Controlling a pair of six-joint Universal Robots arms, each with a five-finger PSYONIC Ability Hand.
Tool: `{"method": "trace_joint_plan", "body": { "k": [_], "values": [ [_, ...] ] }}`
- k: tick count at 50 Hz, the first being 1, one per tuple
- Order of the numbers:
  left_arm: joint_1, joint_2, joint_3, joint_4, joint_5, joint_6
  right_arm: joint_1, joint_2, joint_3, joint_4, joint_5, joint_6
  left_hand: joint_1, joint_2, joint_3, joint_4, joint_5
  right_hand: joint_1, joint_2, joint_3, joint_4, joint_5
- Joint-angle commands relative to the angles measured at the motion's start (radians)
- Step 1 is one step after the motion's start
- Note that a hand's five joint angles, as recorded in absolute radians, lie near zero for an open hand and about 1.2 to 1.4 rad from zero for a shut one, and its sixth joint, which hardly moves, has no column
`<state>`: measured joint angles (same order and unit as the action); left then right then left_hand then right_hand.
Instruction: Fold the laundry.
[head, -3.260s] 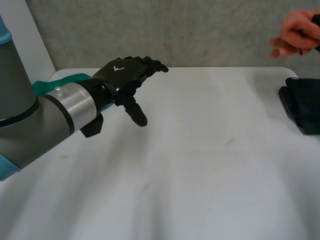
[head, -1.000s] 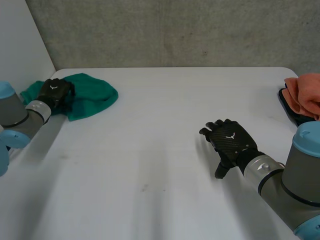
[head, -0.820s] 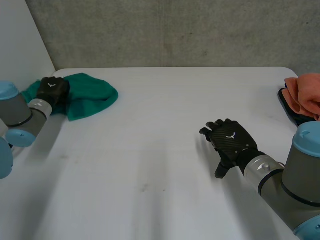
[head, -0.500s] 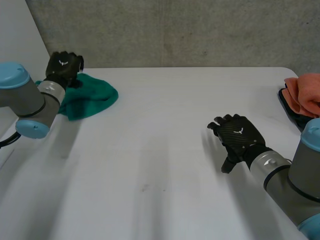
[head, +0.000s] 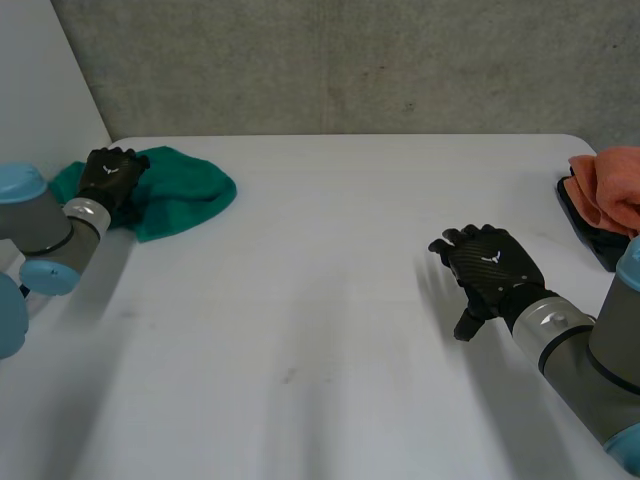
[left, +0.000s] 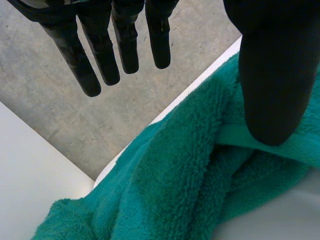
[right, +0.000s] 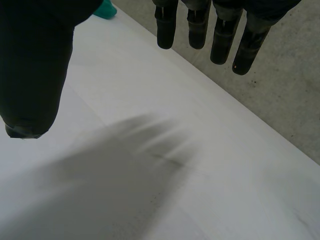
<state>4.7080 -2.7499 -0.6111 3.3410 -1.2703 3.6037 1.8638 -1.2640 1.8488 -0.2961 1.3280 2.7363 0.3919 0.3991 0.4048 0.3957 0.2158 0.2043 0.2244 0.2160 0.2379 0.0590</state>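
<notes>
Green towel (head: 185, 200) lies bunched at the table's (head: 330, 330) far-left corner — looks soft, light, floppy, best pinched at a hem corner — left hand (head: 108, 178) at that same corner, fingers straight, holding nothing; right hand (head: 490, 270) spread empty over the table's right half.

Head camera: high at the near side of the table (head: 330, 300), looking down across to the grey wall (head: 350, 60). Left wrist camera: very close on the green towel (left: 190, 175), shared with the head view. Right wrist camera: low over the tabletop, facing the wall.
</notes>
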Motion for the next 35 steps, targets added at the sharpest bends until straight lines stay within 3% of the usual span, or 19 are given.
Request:
{"method": "trace_joint_plan", "body": {
  "k": [1, 9, 15, 18, 22, 26, 35],
  "values": [
    [0.003, -0.079, 0.106, 0.002, -0.001, -0.002, -0.002, 0.0, -0.002, 0.0, 0.002, 0.0, 0.153, 0.146, 0.14, 0.149, 0.155, -0.03, -0.05, -0.041, -0.063, -0.059],
    [0.004, -0.143, 0.188, 0.003, 0.0, 0.001, 0.0, 0.0, -0.002, -0.003, 0.002, 0.0, 0.385, 0.378, 0.372, 0.381, 0.386, -0.03, -0.05, -0.041, -0.063, -0.059],
    [0.004, -0.146, 0.192, 0.012, -0.015, 0.003, 0.002, 0.0, -0.002, -0.003, 0.002, 0.0, 1.003, 0.996, 0.99, 1.0, 1.005, -0.03, -0.05, -0.041, -0.063, -0.059],
    [-0.005, -0.13, 0.166, 0.014, -0.041, 0.007, 0.002, 0.0, 0.0, -0.003, 0.003, 0.0, 1.004, 0.997, 0.991, 1.001, 1.006, -0.03, -0.05, -0.041, -0.063, -0.059],
    [-0.025, -0.004, 0.036, 0.02, -0.103, 0.027, 0.0, -0.002, 0.001, -0.003, 0.005, 0.0, 1.004, 0.997, 0.991, 1.001, 1.006, -0.03, -0.05, -0.041, -0.063, -0.059],
    [-0.078, 0.154, -0.151, 0.086, -0.113, -0.005, 0.0, -0.017, 0.003, -0.003, 0.005, 0.0, 1.004, 0.997, 0.991, 1.001, 1.006, -0.03, -0.05, -0.041, -0.063, -0.059],
    [-0.326, 0.53, -0.554, 0.118, -0.113, -0.288, -0.034, -0.052, 0.003, -0.003, 0.007, 0.005, 1.004, 0.997, 0.991, 1.001, 1.006, -0.03, -0.05, -0.041, -0.063, -0.059]
  ]
}}
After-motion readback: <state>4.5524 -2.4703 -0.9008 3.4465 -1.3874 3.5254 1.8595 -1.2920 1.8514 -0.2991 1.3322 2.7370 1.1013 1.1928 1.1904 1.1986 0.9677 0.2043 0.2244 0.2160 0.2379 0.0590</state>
